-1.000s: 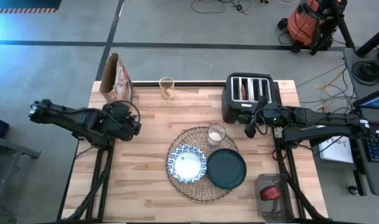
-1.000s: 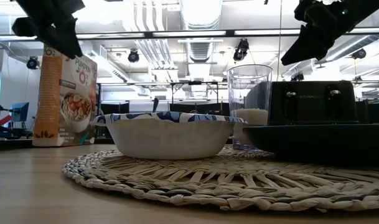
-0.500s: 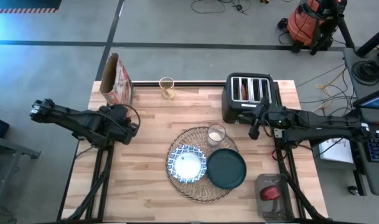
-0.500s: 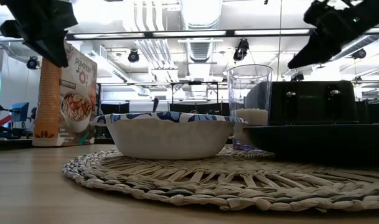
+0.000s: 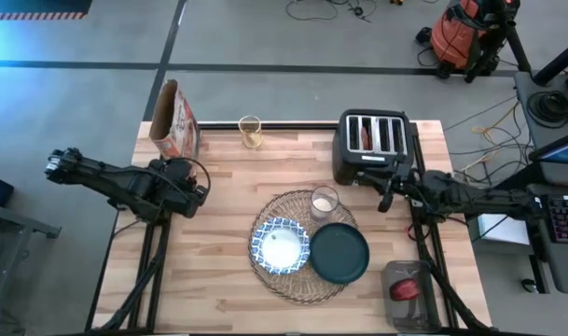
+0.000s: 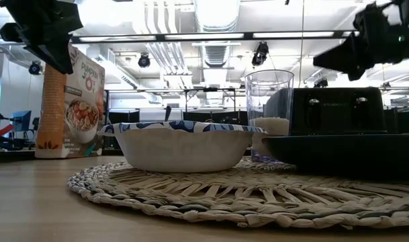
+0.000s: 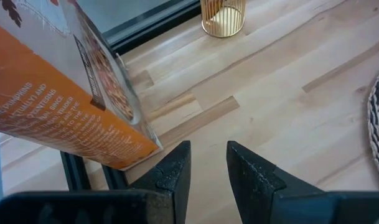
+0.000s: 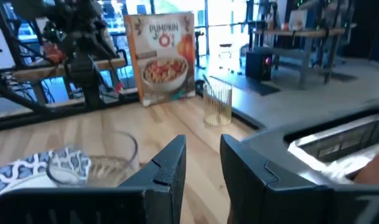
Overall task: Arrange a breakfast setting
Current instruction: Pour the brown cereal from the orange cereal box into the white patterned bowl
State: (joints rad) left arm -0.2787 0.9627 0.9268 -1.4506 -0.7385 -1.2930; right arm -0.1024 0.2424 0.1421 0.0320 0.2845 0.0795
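A large round woven straw placemat (image 5: 302, 245) lies at the lower centre of the high view on the light wooden table (image 5: 218, 261). Three items rest on it. The blue-and-white patterned bowl (image 5: 280, 245) sits on its left part. The dark teal round plate (image 5: 339, 253) sits on its right part, just beside the bowl, with its edge reaching past the mat rim. The small clear glass (image 5: 324, 202) stands upright on the mat's upper edge, above the plate.

The left gripper (image 5: 198, 189) is at the left of the high view, above bare table, well apart from the placemat. Its fingers (image 7: 177, 171) stand slightly parted with a narrow gap and hold nothing. The orange-brown cereal box (image 5: 174, 119) stands upright at the upper left of the table.

The right gripper (image 5: 387, 191) is at the right of the high view, just below the black four-slot toaster (image 5: 374, 146). Its fingers (image 8: 170, 165) stand slightly parted and hold nothing.

A gold wire cup (image 5: 250, 132) stands at the table's upper edge.
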